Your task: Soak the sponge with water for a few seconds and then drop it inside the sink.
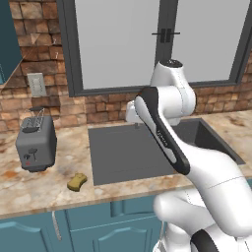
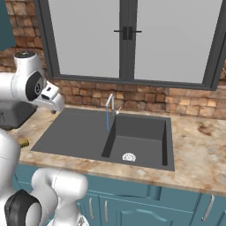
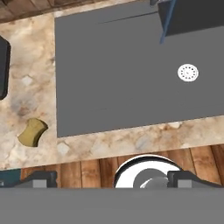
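Yellow sponge (image 3: pixel 32 132) at lower left is not yet picked up; the wide-open, empty gripper (image 3: pixel 113 178) must be moved over it.

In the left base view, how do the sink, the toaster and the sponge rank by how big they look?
Largest to smallest:
1. sink, by far the widest thing on the counter.
2. toaster, a grey box left of the sink.
3. sponge, a small yellow block, smallest although it lies nearest the camera.

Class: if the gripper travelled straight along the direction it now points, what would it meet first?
Most likely the flat grey drainboard of the sink, left of the drain; the open gripper points down at it, though depth is uncertain.
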{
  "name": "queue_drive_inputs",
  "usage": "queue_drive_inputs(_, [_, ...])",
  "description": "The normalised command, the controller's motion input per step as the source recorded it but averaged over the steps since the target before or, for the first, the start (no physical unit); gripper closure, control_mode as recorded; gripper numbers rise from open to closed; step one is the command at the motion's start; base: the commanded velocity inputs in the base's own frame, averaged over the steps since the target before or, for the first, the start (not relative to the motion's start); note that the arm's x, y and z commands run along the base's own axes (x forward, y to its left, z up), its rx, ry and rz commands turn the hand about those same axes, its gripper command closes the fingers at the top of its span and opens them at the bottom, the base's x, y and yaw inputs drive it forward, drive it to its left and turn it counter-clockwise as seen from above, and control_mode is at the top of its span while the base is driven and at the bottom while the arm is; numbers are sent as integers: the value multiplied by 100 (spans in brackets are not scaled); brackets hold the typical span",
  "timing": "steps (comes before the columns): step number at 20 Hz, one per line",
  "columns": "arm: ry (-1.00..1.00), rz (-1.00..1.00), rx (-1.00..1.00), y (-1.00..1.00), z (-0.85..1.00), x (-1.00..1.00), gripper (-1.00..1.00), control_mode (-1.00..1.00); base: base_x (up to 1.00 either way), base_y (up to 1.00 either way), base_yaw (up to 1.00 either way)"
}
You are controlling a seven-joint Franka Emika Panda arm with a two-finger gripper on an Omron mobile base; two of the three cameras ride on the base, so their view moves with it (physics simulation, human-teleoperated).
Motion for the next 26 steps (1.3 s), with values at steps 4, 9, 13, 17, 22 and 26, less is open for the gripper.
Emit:
queue_drive_inputs(4, [20, 0, 0, 27, -7, -11, -100, -100, 0, 0, 0])
queue_drive_inputs(9, [12, 0, 0, 31, -21, -7, -100, -100, 0, 0, 0])
queue_drive_inputs(13, [1, 0, 0, 36, -32, -1, -100, -100, 0, 0, 0])
queue_drive_inputs(17, [-2, 0, 0, 28, -27, -5, -100, -100, 0, 0, 0])
queue_drive_inputs(22, [-6, 0, 0, 23, -26, -1, -100, -100, 0, 0, 0])
queue_drive_inputs(26, [-3, 0, 0, 23, -16, 0, -100, -100, 0, 0, 0])
